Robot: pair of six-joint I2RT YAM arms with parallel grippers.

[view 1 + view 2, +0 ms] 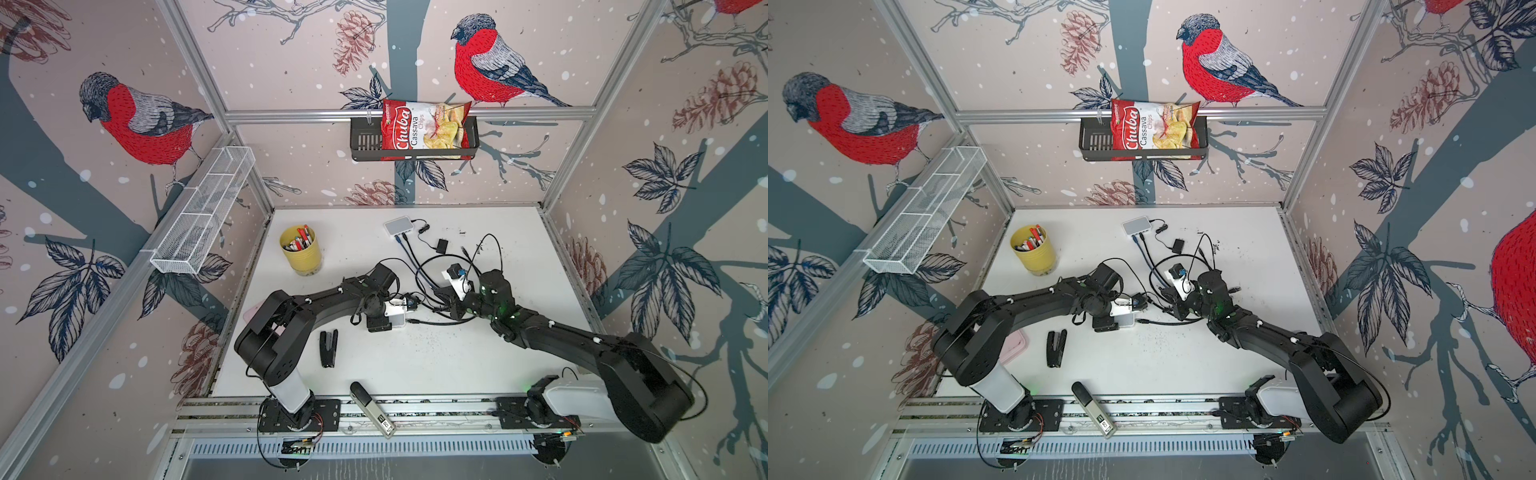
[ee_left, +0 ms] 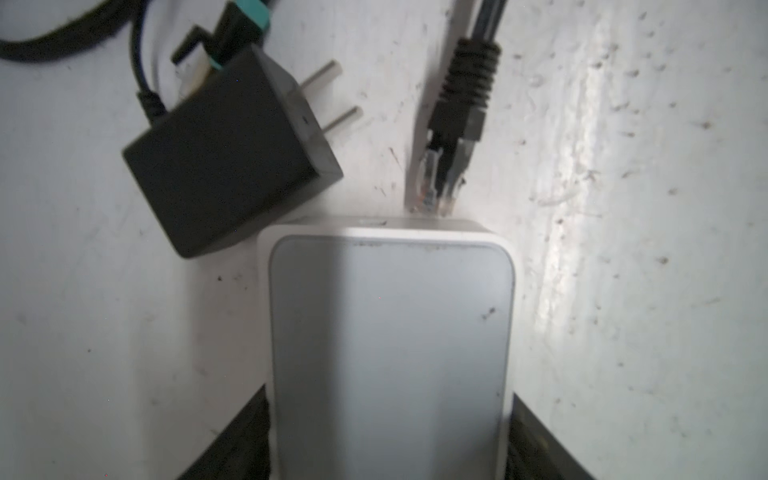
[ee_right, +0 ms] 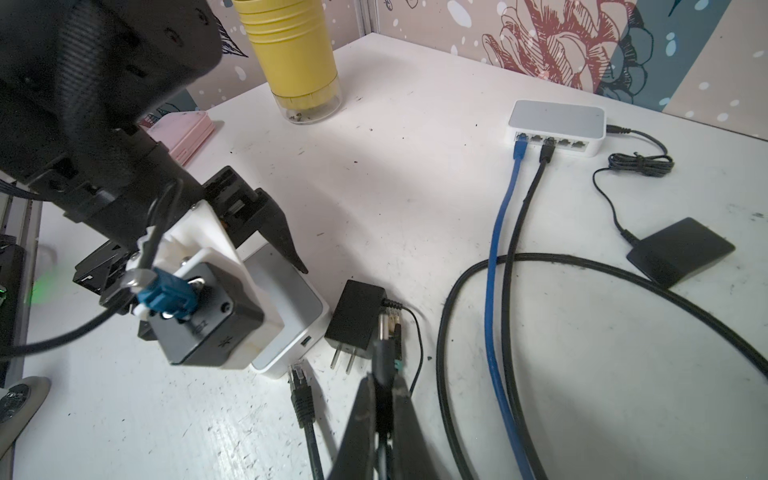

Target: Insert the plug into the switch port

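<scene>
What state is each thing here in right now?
Near white plastic box switch: gripped between left fingers.
Black metal-tipped cable plug: pinched in shut right fingers, not inserted.
Second black cable plug: loose on table.
Black two-pronged power adapter: unplugged.
Far white switch: blue cable and black cable plugged in.

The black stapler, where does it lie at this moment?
In both top views the black stapler lies on the white table, left of the middle, between the left arm and the front rail.

Bright even light, blurred wrist close-up, warped edges
</scene>
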